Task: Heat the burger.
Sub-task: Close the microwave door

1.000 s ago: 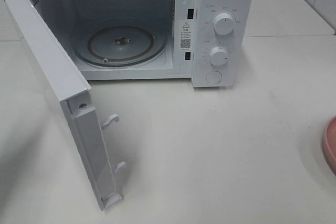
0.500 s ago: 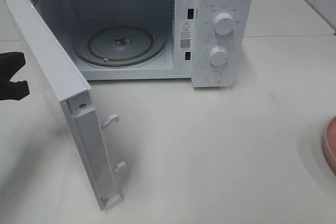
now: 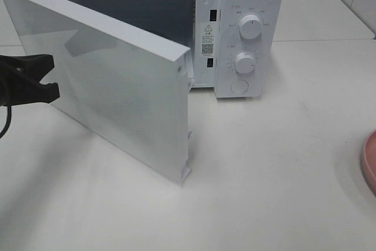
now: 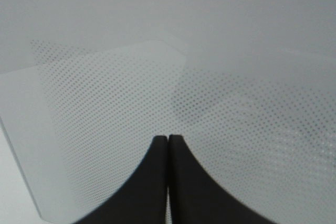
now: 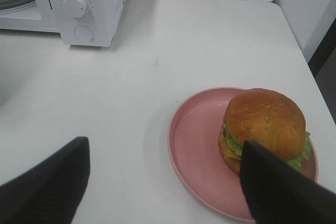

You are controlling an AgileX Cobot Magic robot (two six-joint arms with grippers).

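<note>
The burger, with its golden-brown bun, lettuce and cheese, sits on a round pink plate in the right wrist view. My right gripper hangs open above the plate's near side, one finger overlapping the burger's edge in the picture; nothing is held. In the exterior view only the plate's rim shows at the right edge, and the burger is out of view. My left gripper is shut, its tips against the outer face of the microwave door.
The white microwave stands at the back with two knobs on its right panel. Its door is swung about halfway, angled across the opening and hiding most of the cavity. White tabletop lies between the microwave and the plate.
The left gripper came in from the left edge and moved right. The door swung from wide open to about half shut, covering the glass turntable. The plate has not moved.
</note>
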